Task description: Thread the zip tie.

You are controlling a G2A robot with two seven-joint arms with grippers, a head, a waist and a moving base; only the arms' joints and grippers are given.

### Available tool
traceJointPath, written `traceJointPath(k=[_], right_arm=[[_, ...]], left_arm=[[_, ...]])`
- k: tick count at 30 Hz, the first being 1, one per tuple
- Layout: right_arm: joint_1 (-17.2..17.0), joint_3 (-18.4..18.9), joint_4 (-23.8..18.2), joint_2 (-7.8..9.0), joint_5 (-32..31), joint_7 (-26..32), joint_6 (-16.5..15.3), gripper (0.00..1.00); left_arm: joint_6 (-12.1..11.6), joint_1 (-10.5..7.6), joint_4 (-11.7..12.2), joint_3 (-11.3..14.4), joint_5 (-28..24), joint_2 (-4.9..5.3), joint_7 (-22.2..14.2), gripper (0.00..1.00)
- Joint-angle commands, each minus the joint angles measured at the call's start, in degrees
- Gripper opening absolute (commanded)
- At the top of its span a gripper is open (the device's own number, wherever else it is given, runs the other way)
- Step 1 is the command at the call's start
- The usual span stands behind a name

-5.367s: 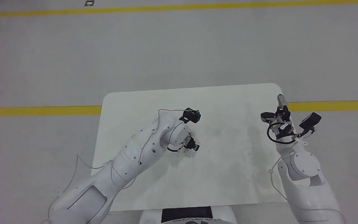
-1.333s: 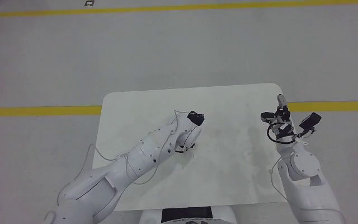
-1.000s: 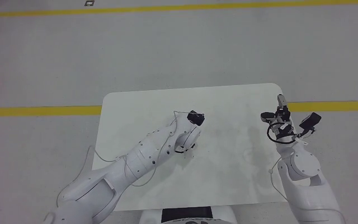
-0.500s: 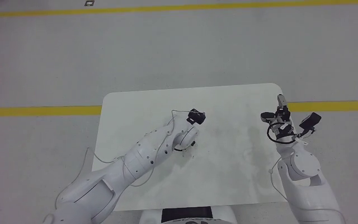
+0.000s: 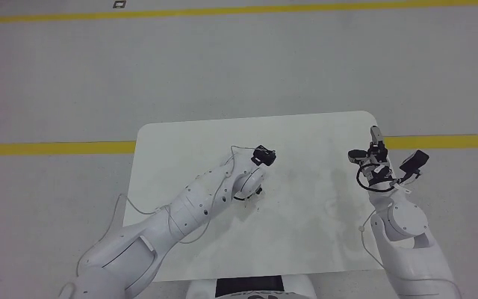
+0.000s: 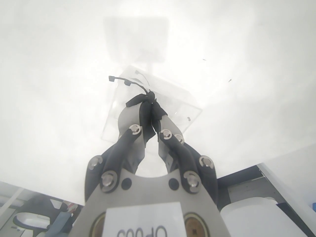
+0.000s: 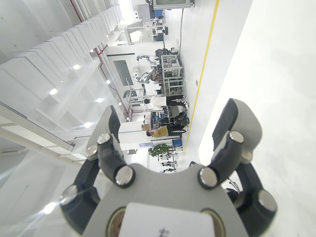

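Grey workshop floor crossed by yellow lines surrounds the white, round-cornered table [image 5: 321, 232], over whose middle the left arm is stretched. In the left wrist view, the left gripper [image 6: 150, 101] is seen closed down to almost nothing, its cloth-wrapped black fingertips [image 6: 144, 110] pinched on one end of the thin black plastic zip tie [image 6: 138, 86]. The strand curves away from the pinch over the table. A small square head is carried at its free end, and a second small square lump sits just beside that along the strand. Whether that lump belongs to this tie cannot be told. Beneath the gripper a clear, square plastic sheet or shallow tray [image 6: 177, 99] lies on the table, and whether the tie touches it cannot be made out.

The right gripper [image 7: 171, 114] is held well apart at the table's right edge, raised and pointed out toward the room. Its fingers are spread wide and nothing is held between them.

No closed loop is seen, so the step in hand is judged to be the pick-up of the tie, with threading not yet done. For the next move, the free head would probably need to be steadied, likely by the idle right gripper. The pointed tail would then be lined up squarely with the head's small slot, since the limp strand is apt to swing or twist.
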Motion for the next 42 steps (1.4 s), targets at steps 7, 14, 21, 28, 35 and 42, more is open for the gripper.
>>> traceJointPath(k=[7,14,21,28,35,42], right_arm=[[0.0,0.0,0.0,0.0,0.0,0.0,0.0,1.0],[0.0,0.0,0.0,0.0,0.0,0.0,0.0,1.0],[0.0,0.0,0.0,0.0,0.0,0.0,0.0,1.0],[0.0,0.0,0.0,0.0,0.0,0.0,0.0,1.0],[0.0,0.0,0.0,0.0,0.0,0.0,0.0,1.0],[0.0,0.0,0.0,0.0,0.0,0.0,0.0,1.0]], left_arm=[[0.34,0.13,-0.71,-0.38,0.45,0.15,-0.68,0.33],[0.66,0.58,-1.59,-0.66,0.94,0.33,-1.14,0.21],[1.31,1.11,-1.48,-0.85,0.6,0.32,-1.34,0.2],[1.11,1.58,-0.25,-1.0,-1.18,0.06,0.0,0.28],[1.37,1.19,1.08,-0.27,-0.96,-0.33,0.22,0.3],[1.68,0.7,2.29,0.57,-1.14,-0.95,0.5,0.3]])
